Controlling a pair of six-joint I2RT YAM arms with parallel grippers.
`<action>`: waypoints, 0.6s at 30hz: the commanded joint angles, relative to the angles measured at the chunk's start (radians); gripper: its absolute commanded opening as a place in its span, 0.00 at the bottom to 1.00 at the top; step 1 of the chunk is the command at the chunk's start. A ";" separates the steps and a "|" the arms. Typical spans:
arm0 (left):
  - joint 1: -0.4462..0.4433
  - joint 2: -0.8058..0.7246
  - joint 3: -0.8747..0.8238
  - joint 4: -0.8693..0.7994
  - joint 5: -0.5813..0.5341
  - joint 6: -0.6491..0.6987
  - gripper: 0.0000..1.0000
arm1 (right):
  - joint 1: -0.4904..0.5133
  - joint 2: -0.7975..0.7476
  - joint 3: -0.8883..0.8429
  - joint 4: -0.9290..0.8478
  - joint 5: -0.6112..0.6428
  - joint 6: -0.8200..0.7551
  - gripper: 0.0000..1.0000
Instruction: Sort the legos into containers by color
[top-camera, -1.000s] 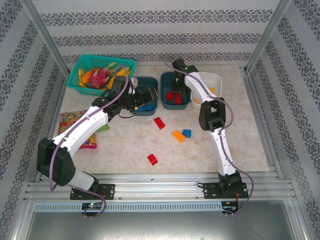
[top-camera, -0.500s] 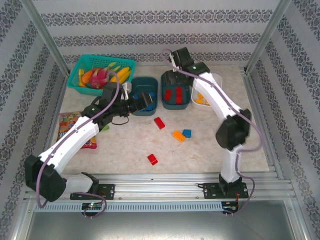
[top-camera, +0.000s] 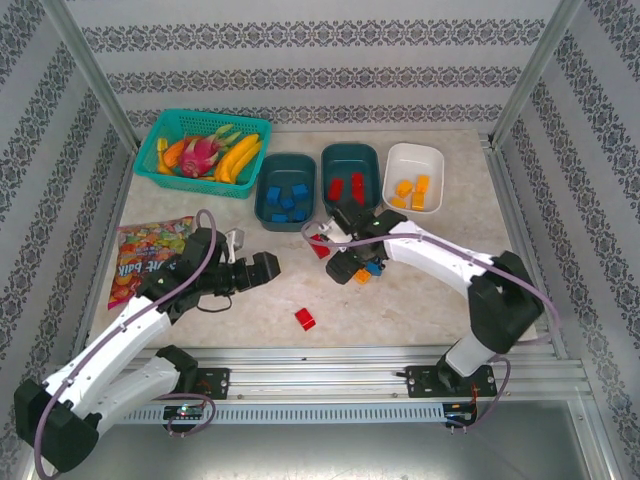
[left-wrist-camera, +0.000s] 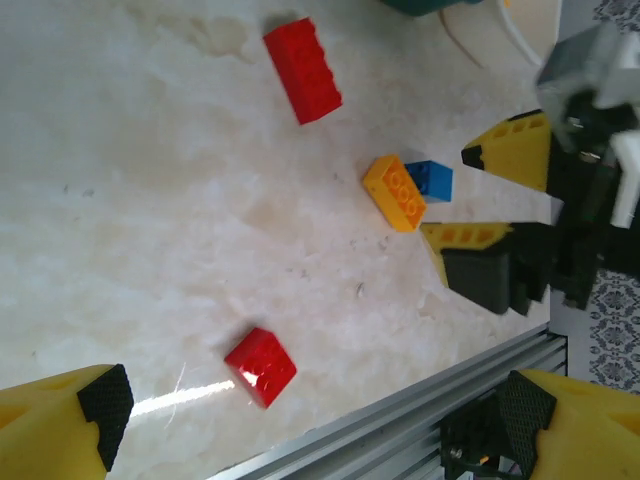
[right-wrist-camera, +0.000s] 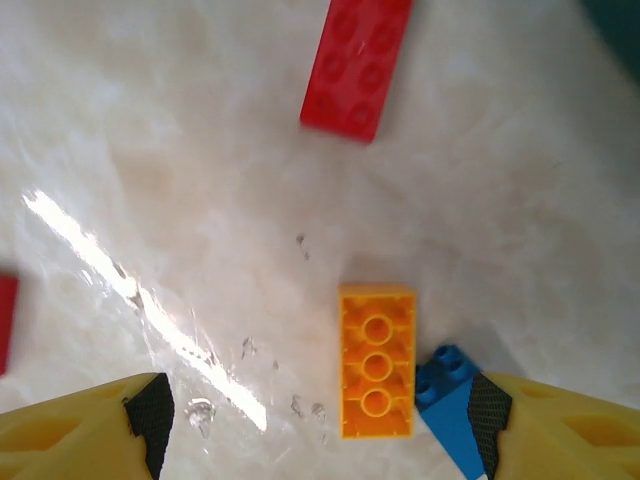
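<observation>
On your marble-look table (top-camera: 470, 230), the candy bag (top-camera: 150, 255) at the left carries print too small to read, and your left gripper (top-camera: 263, 268) hangs open and empty near a small red lego (top-camera: 305, 319). Your right gripper (right-wrist-camera: 320, 415) is spread open above the orange lego (right-wrist-camera: 377, 362) touching a blue lego (right-wrist-camera: 445, 385). It is probably lining up a pick for the white tub (top-camera: 414, 147) at the rear right, where the orange ones lie.

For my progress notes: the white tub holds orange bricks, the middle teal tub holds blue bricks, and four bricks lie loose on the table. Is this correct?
One error: the top external view shows the middle teal tub holding red bricks, not blue. The rest stands.
</observation>
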 joint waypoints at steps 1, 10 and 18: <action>-0.012 -0.039 -0.022 -0.010 0.002 -0.039 0.97 | -0.003 0.080 0.044 -0.057 0.068 -0.043 0.79; -0.017 -0.063 -0.003 -0.033 -0.031 -0.051 0.97 | -0.014 0.245 0.117 -0.083 0.087 -0.028 0.71; -0.020 -0.076 0.006 -0.035 -0.039 -0.063 0.97 | -0.017 0.289 0.125 -0.087 0.091 -0.013 0.59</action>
